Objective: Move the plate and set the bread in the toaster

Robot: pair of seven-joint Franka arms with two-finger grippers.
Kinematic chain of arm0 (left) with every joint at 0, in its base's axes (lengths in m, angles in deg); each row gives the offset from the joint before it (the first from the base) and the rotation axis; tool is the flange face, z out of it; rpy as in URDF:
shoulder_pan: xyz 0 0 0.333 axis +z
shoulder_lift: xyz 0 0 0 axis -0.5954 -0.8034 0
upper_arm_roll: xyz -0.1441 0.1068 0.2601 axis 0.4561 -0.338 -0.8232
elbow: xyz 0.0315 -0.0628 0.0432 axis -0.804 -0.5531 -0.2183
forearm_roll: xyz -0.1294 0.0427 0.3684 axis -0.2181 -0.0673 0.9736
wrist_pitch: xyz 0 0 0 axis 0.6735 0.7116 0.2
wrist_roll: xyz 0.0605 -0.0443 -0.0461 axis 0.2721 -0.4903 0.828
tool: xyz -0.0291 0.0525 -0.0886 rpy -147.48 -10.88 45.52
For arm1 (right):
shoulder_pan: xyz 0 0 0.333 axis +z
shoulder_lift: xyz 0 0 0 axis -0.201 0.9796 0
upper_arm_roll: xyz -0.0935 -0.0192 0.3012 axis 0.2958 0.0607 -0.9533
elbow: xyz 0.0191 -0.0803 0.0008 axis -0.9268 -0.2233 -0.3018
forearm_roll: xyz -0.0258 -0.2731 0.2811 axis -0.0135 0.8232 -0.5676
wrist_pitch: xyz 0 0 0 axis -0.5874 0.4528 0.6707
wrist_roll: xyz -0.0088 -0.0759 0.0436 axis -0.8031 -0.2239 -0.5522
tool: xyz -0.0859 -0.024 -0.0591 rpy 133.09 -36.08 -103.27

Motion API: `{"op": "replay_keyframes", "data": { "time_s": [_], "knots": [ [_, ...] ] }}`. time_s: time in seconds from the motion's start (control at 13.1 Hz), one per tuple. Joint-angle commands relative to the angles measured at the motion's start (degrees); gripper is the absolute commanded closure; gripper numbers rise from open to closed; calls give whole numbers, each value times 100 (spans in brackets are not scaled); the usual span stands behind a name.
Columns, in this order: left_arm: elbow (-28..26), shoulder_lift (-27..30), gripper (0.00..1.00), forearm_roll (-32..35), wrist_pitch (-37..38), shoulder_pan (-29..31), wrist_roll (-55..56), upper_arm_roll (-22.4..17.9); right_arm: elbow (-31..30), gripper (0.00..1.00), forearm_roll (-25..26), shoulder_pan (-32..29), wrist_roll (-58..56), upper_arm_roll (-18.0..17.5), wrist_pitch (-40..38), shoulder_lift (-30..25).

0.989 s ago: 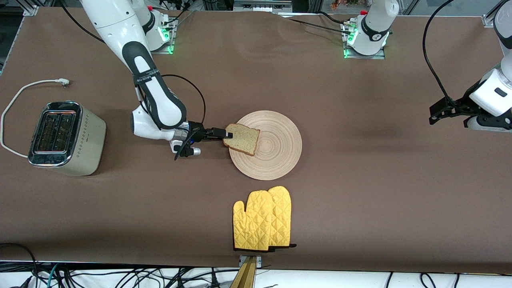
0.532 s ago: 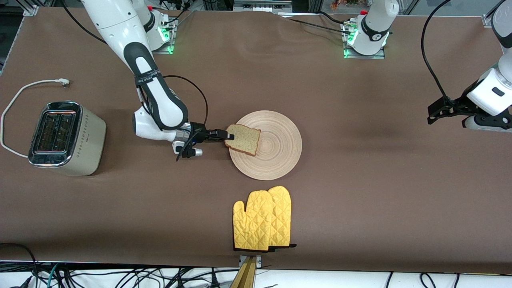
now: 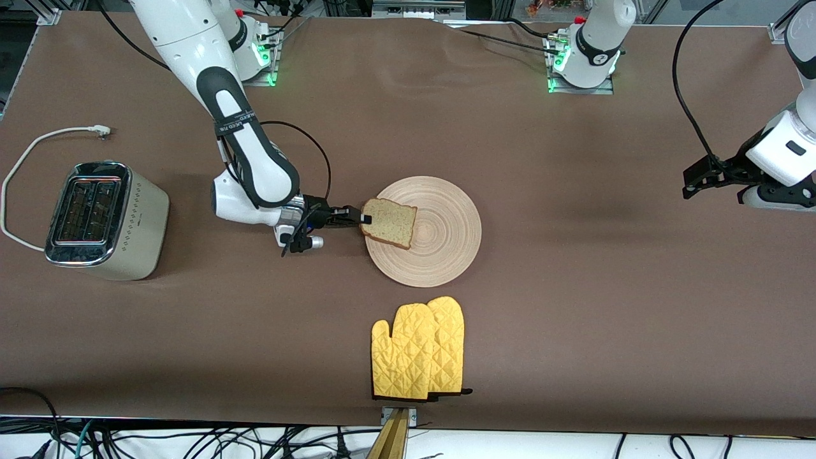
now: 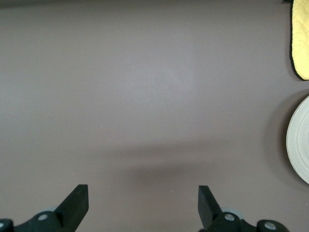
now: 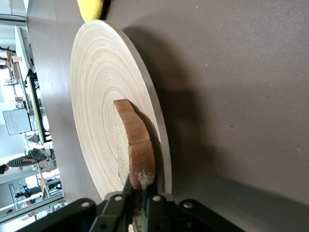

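The right gripper (image 3: 362,219) sits low at the edge of the plate (image 3: 440,242) that faces the right arm's end of the worktop (image 3: 574,287), reaching in sideways from its arm. Its fingers are clenched on the crust edge of the bread (image 3: 390,222); in the right wrist view the two black fingers (image 5: 120,205) pinch the brown crust of the slice (image 5: 135,152) between them, with the plate's pale ringed face (image 5: 99,92) just past the gripper (image 5: 137,205). The rest of the slice extends from the gripper over the plate, toward its middle. Whether the slice rests on the wood or is raised off it cannot be told.

The toaster (image 3: 105,220) stands well apart from the right gripper, toward the right arm's end of the worktop, its two slots facing up and its white cord (image 3: 25,166) looping away from it. A pair of yellow oven mitts (image 3: 417,350) lies near the plate, nearer to the front camera than the gripper and the bread.

The left arm waits at its own end of the worktop. The left gripper (image 3: 701,177) hangs over bare worktop, well apart from the plate, its fingers (image 4: 77,203) spread wide with nothing between them.
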Motion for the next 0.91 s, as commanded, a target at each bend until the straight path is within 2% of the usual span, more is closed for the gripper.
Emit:
{"op": "replay_keyframes", "data": {
  "time_s": [0.0, 0.38, 0.53, 0.68, 0.84],
  "knots": [
    [128, -54, 0, -91, 55, 1, 22, -32, 86, 100, -76, 23, -209, -7, 36, 39],
    [119, -80, 0, -38, 55, -8, 22, -23, 77, 100, -50, 14, -86, 37, 1, -259],
    [128, -80, 0, -38, 55, -8, 22, -32, 77, 100, 203, 14, 412, 46, -8, -470],
    [128, -80, 0, -47, 55, 10, 22, -49, 112, 100, 1026, -3, 1176, 63, -8, -715],
    [128, -80, 0, -47, 55, 10, 22, -49, 130, 100, 2134, -21, 1757, 317, -235, -1075]
  ]
}}
